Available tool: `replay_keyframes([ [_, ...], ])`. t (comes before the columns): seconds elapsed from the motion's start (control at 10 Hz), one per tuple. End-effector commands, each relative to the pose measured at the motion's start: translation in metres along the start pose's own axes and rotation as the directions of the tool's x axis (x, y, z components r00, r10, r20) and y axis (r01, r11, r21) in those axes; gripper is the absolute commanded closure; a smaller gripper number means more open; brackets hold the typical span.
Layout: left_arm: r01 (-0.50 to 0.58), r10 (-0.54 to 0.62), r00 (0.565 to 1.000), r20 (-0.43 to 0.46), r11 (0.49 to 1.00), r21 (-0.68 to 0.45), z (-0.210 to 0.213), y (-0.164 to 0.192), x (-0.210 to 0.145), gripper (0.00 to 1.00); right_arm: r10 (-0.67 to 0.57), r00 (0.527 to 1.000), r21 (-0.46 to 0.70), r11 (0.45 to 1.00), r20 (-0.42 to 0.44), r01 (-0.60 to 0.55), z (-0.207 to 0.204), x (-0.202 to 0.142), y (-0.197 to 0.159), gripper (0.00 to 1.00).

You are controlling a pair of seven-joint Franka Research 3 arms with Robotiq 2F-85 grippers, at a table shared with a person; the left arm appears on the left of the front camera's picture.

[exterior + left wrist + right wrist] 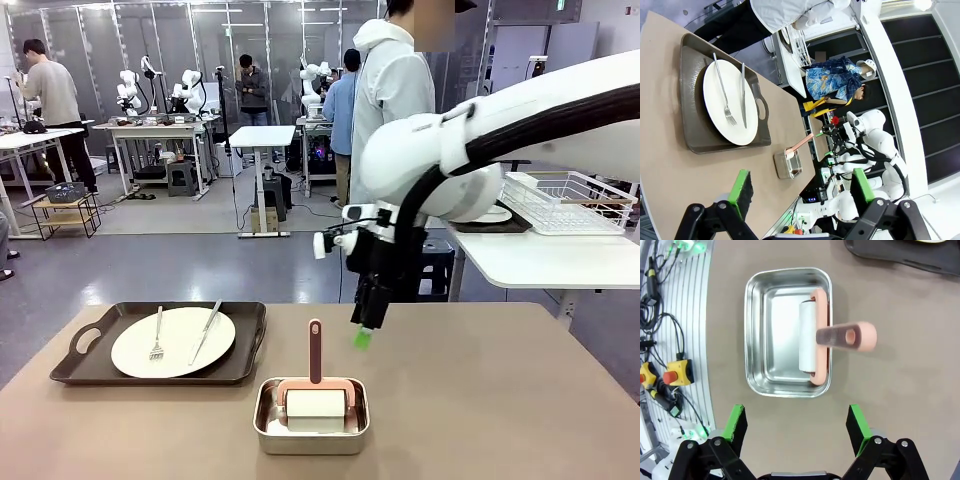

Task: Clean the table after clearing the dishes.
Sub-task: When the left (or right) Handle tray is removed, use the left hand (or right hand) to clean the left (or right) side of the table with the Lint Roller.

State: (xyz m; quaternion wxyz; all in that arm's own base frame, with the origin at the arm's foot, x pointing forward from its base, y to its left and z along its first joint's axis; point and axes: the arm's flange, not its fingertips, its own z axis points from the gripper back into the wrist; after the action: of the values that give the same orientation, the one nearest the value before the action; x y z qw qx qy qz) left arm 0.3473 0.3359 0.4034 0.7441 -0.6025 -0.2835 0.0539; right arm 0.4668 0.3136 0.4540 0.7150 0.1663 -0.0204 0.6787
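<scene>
One plate [172, 340] with fork [157, 335] and knife [205, 333] sits on its tray [75, 370] at the table's [480, 400] left, so clearing isn't finished imo. A second plate [497, 214] looks parked on the side table [540, 262] behind. Cleaning hasn't started either: the roller [315, 400] stands in its tin [270, 425]. Right gripper [363, 335] hovers over the tin, fingers spread wide, nothing held. Left gripper [801, 187] gapes empty too, high above the table.
</scene>
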Motion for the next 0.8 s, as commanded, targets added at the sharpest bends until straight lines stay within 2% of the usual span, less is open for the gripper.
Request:
replay_keyframes([
  [0.0,0.005,-0.005,1.0,0.001,1.0,-0.007,0.003,-0.002,0.0,0.0,0.006,0.999,0.026,1.0,-0.053,-0.005,0.001,0.015,-0.008,0.0],
  [0.3,0.005,-0.005,1.0,0.001,1.0,-0.007,0.003,-0.002,0.0,0.0,0.046,0.992,0.072,0.997,-0.116,-0.038,-0.014,0.031,-0.024,0.0],
  [0.4,0.005,-0.005,1.0,0.001,1.0,-0.007,0.003,-0.002,0.0,0.0,0.05,0.986,0.058,0.997,-0.16,-0.042,-0.016,0.038,-0.03,0.0],
  [0.7,0.005,-0.005,1.0,0.001,1.0,-0.007,0.003,-0.002,0.0,0.0,0.067,0.979,0.046,0.997,-0.194,-0.059,-0.02,0.059,-0.045,0.0],
])
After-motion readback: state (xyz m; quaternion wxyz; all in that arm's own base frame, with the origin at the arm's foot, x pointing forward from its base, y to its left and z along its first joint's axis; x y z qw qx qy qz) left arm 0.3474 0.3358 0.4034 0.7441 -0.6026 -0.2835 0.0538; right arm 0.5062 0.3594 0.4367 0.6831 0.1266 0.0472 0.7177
